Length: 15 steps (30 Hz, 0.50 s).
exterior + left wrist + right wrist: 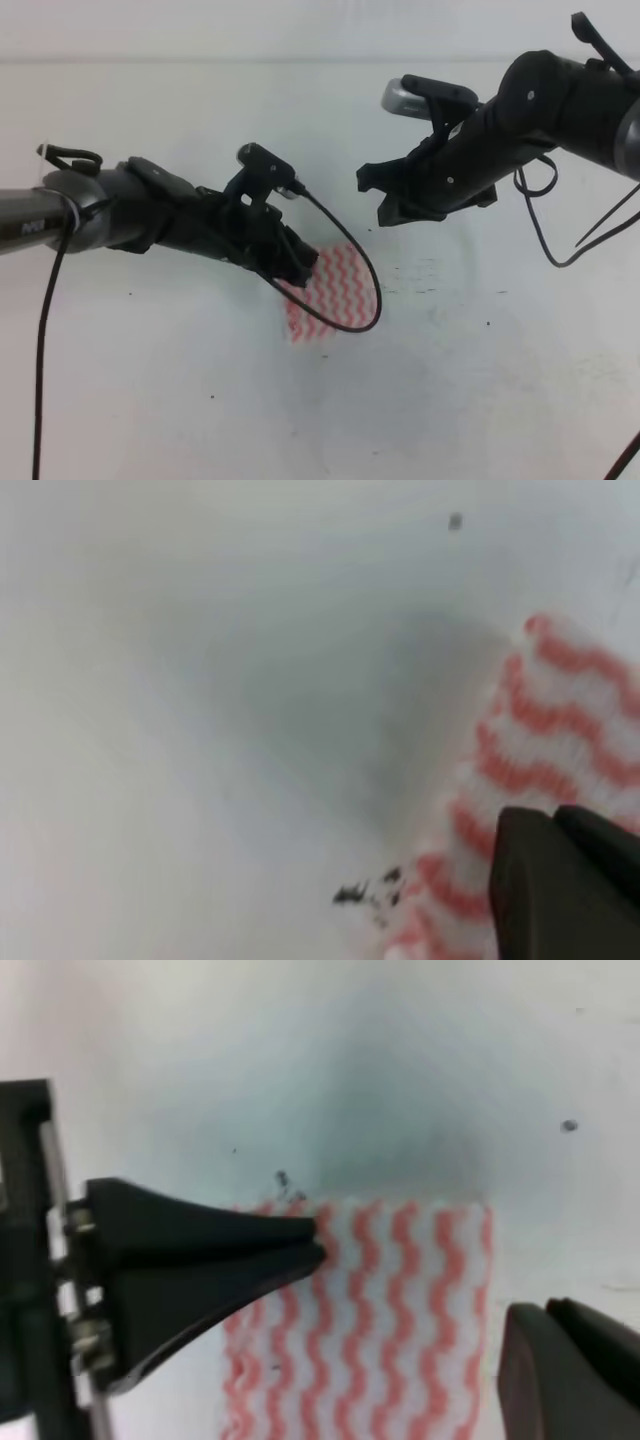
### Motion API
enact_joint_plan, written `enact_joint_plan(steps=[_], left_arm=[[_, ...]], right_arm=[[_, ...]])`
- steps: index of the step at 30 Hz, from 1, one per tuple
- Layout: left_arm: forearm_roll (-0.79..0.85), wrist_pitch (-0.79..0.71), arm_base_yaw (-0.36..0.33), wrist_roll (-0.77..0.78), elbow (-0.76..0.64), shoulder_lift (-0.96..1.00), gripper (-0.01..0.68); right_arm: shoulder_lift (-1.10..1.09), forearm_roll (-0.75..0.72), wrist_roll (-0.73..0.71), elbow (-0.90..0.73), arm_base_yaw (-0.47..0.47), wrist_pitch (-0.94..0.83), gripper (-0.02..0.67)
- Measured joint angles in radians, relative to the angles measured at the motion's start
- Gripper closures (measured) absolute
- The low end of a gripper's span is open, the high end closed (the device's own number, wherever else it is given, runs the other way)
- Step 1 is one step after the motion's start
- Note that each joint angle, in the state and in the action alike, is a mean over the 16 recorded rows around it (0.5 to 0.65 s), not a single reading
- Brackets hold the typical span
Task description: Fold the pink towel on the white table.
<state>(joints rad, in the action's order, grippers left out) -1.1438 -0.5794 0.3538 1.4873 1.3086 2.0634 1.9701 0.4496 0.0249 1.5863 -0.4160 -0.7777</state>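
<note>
In the right wrist view, the left gripper (318, 1240) enters from the left of the frame with its fingers drawn together to a point over the upper left corner of the pink towel (400, 1320). They seem pinched on the cloth's edge there, though the view does not settle whether any fabric lies between them. In the exterior high view this gripper (305, 262) sits at the towel's upper left, its cable looping over the stripes.

The right gripper (380, 197) hangs in the upper middle of that frame, well apart from the towel (335, 290) and holding nothing; whether its fingers are apart or together I cannot tell.

The towel lies flat just left of centre on the white table (480, 380), narrower than it is tall, so it may already be doubled once.

It looks thin, soft and light: it will drape and sag rather than hold shape, and could slide on the smooth surface. Corners and edges are the sensible places to grip, pinched low against the table.
</note>
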Motion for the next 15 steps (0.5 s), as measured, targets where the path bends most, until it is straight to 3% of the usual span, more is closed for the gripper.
enact_joint_plan(steps=[15], left_arm=[[-0.122,0.084,0.102,0.128,0.0,0.001,0.678]], right_arm=[[0.0,-0.002,0.002,0.0,0.017,0.007,0.667]])
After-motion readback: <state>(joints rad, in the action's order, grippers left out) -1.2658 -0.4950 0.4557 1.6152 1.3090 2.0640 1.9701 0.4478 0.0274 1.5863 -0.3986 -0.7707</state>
